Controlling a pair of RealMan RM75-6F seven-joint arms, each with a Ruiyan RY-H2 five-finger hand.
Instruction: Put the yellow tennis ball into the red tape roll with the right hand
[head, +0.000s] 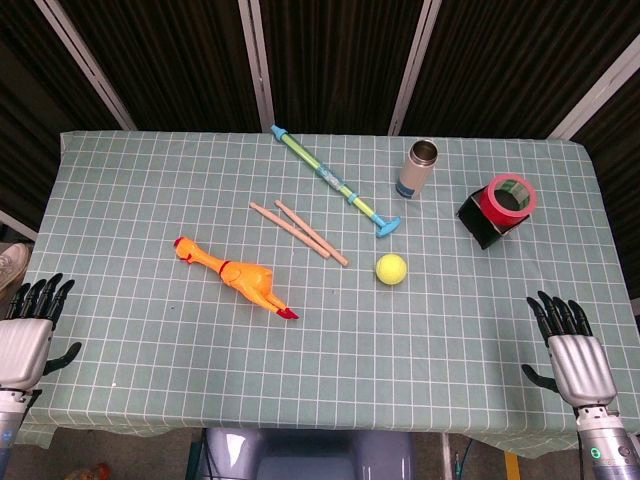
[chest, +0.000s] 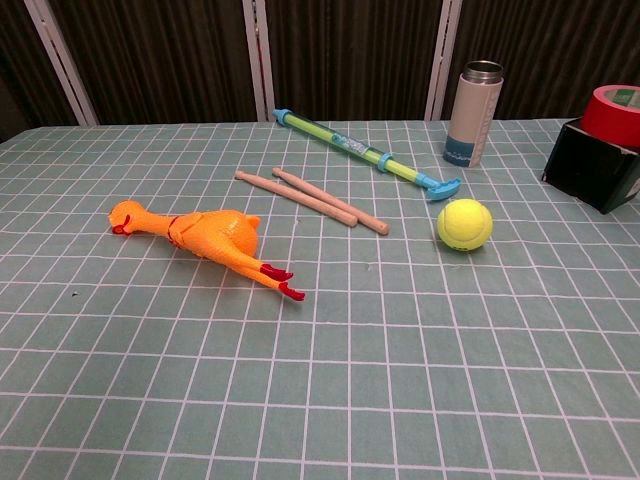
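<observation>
i see my right hand (head: 570, 345) at the frame's lower right edge, fingers spread, holding nothing; left hand (head: 30, 325) likewise lower left. the yellow tennis ball (head: 391, 268) sits centre-right, bare cloth around it, well apart from the red tape roll (head: 511, 195) upper right.

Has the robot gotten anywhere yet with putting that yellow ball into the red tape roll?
Nothing looks done yet. The yellow tennis ball lies on the tablecloth, apart from the red tape roll, which sits on a black box. Nothing is in hand: the right hand is open near the table's edge, the left hand likewise. Reaching, grasping, carrying and dropping it in all remain.
</observation>
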